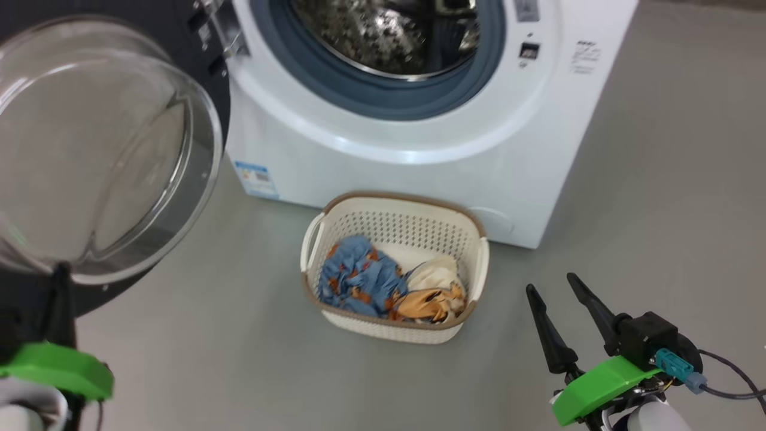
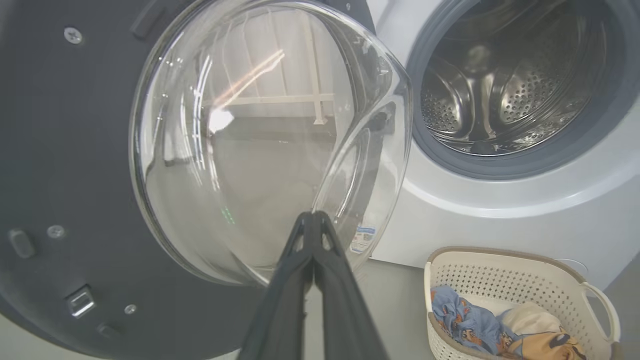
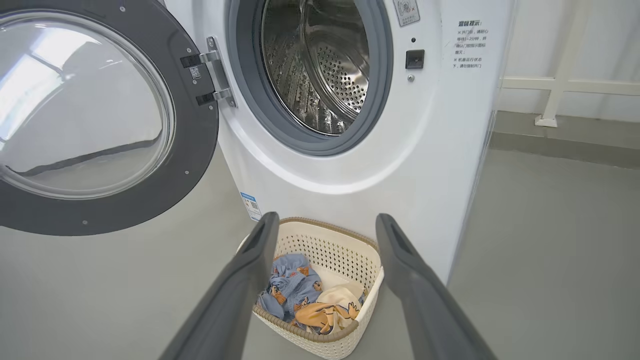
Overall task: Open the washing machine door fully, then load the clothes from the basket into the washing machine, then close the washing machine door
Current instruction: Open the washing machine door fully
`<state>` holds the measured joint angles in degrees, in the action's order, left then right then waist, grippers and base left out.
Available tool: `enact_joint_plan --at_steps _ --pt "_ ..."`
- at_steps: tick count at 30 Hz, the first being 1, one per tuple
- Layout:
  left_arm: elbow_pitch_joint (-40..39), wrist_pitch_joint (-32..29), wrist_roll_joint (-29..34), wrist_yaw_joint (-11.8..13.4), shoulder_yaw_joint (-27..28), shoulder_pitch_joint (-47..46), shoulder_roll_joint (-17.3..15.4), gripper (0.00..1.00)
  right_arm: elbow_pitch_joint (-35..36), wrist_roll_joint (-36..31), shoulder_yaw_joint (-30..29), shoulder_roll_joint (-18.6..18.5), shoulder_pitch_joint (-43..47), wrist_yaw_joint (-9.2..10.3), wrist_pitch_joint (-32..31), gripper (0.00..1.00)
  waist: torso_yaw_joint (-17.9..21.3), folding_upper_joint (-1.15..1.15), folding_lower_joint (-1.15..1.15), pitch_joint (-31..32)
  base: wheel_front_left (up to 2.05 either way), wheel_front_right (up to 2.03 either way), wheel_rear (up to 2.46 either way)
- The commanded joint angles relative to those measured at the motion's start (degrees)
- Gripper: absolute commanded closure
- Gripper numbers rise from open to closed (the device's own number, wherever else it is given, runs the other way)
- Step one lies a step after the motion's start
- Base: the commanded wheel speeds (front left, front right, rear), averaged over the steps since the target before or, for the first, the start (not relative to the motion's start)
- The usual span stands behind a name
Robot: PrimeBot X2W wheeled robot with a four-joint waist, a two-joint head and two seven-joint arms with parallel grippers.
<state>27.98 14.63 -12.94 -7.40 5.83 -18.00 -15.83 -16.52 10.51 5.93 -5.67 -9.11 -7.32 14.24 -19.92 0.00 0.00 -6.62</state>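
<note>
Status:

- washing machine door (image 1: pixel 108 149) is open, swung out to the left of the washing machine (image 1: pixel 419 173) on its hinge (image 3: pixel 217 70). Dark grey inner face and glass bowl (image 2: pixel 240 150) point toward the robot.
- Drum (image 1: pixel 383 36) is exposed inside the grey gasket (image 1: pixel 383 99), with no garment visible in the part that shows.
- left gripper (image 2: pixel 314 216): fingers pressed together tip to tip, nothing between them. Tips sit at the lower edge of the glass bowl. Cannot tell from the left wrist or head view whether they touch the glass.
- right gripper (image 1: pixel 550 282): fingers spread wide, nothing held. It hangs over the floor (image 1: pixel 209 359), right of the basket (image 1: pixel 401 230) and apart from it. In the right wrist view the fingers frame the basket.
- The basket is on the floor, just in front of the machine's lower front panel, below the drum opening and right of the energy label (image 1: pixel 257 179).
- clothes (image 1: pixel 383 281) are all in the basket, bunched together: blue garment (image 1: pixel 359 278) on the left, cream-white one (image 1: pixel 434 272) toward the back right, orange-tan one (image 1: pixel 425 305) at the front right. The pile sits below the brown rim.
- White railing shows behind the machine in the right wrist view (image 3: pixel 560 85).
</note>
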Motion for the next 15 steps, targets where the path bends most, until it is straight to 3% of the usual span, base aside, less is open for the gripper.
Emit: enact_joint_plan --at_steps 1,15 --pt "-2.36 0.21 -0.43 -0.08 1.47 0.56 -1.85 1.00 0.99 0.30 1.17 0.34 0.36 -0.17 0.61 0.00 4.74 0.00 0.00 4.91 0.00 0.00 0.00" --pt "-19.59 -3.06 -2.02 2.54 -1.76 17.02 5.47 1.00 4.77 0.53 -1.71 2.10 4.96 -0.17 0.74 0.00 14.67 0.00 0.00 9.99 0.00 0.00 0.00"
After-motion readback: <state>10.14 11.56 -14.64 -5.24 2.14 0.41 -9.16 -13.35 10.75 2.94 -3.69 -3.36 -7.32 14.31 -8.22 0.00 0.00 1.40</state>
